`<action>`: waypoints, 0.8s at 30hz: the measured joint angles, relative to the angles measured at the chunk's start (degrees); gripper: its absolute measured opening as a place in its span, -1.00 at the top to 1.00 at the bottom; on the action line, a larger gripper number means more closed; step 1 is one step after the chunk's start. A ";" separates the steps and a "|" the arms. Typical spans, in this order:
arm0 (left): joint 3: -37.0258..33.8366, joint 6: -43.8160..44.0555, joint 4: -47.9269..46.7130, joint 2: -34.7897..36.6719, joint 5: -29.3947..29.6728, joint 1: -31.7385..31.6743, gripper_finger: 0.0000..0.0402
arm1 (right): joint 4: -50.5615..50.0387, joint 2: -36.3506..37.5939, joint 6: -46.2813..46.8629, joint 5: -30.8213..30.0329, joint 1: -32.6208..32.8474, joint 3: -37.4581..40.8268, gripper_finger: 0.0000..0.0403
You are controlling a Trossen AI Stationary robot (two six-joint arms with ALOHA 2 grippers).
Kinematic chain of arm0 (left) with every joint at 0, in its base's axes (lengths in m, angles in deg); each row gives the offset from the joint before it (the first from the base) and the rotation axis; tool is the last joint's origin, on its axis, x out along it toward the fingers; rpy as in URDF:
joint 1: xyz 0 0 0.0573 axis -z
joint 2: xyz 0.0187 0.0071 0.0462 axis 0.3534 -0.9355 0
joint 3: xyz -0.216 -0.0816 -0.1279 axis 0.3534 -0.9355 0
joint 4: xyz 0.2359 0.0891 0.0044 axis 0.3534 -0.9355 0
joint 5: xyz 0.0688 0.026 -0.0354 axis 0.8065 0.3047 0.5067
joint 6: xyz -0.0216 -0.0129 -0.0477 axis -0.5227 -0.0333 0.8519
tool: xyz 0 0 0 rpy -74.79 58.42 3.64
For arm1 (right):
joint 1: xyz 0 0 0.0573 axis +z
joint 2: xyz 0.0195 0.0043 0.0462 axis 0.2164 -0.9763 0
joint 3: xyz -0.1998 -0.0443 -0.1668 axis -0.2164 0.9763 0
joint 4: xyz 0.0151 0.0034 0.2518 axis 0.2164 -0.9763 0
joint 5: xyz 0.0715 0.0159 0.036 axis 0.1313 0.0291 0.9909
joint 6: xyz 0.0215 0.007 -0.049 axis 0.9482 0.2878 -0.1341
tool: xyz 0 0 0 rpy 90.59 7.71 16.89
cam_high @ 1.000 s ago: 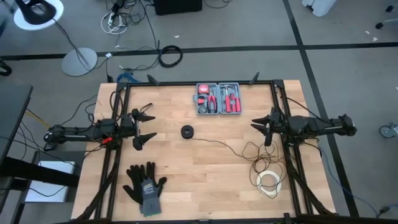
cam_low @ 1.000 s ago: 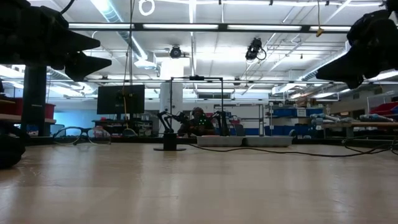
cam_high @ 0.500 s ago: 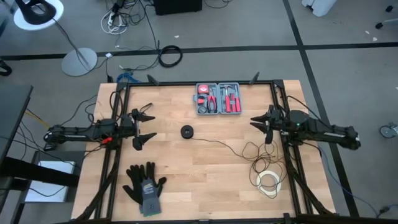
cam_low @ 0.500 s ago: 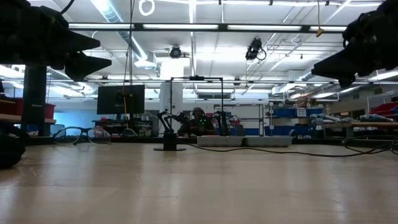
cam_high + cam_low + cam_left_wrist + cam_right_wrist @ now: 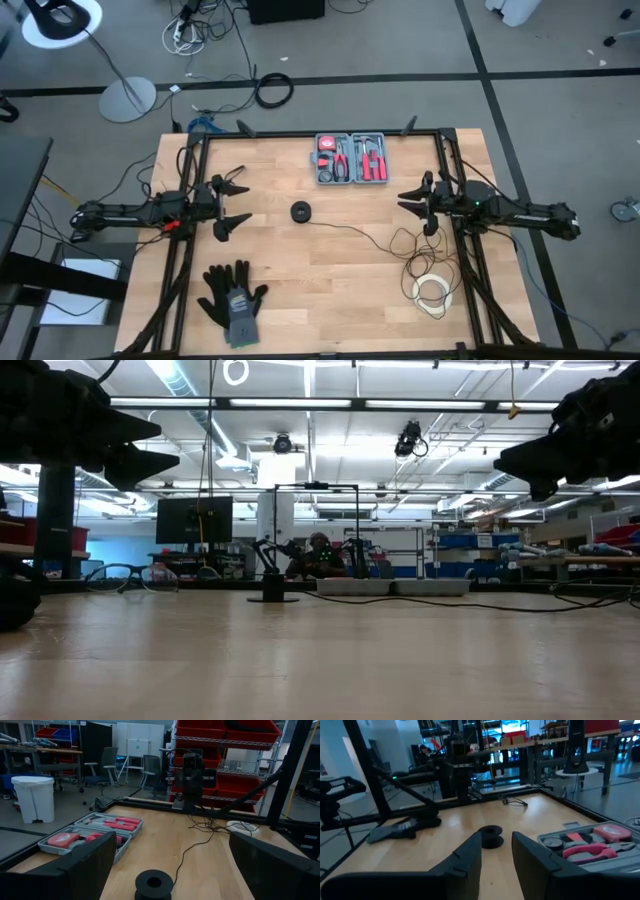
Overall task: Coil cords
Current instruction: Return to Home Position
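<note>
- Left gripper (image 5: 243, 203), well left of the black spool (image 5: 301, 211): claw spread wide with nothing in it, and it has not shifted over the last second.
- Gloves (image 5: 232, 298), left of the spool and nearer the table's front edge: untouched.
- The spool stands alone on the wooden table (image 5: 330, 300), and neither claw is touching it.
- Tool case (image 5: 352, 158), just right of the spool toward the far edge: lid open, unmoved.
- The thin black wire (image 5: 352, 229) runs right from the spool and ends in a loose tangle further right. It lies as it did a second ago.
- Right gripper (image 5: 496, 837), well right of the spool: claw parted only narrowly and holding nothing. This is the 1 change. It has slid slightly toward the spool while turning a little.
- I read that as parking, not coiling, and the wire remains unwound.
- White roll (image 5: 432, 295), furthest right of the spool, near the front edge: unmoved.
- Count: 2 arms, 2 grippers, 2 gloves, 1 spool, 1 wire, 1 tool case, 1 white roll.
</note>
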 joint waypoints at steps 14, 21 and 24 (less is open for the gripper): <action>0.00 -0.01 -0.02 0.00 0.00 0.00 -0.95 | 0.04 -6.13 1.66 -0.04 1.07 0.05 0.46; 0.00 -0.02 -0.03 0.00 0.00 0.00 -0.95 | 0.07 -6.22 1.68 -0.09 1.07 0.07 0.46; 0.00 -0.02 -0.04 0.00 0.00 0.00 -0.95 | 0.09 -6.22 1.68 -0.17 1.07 0.07 0.46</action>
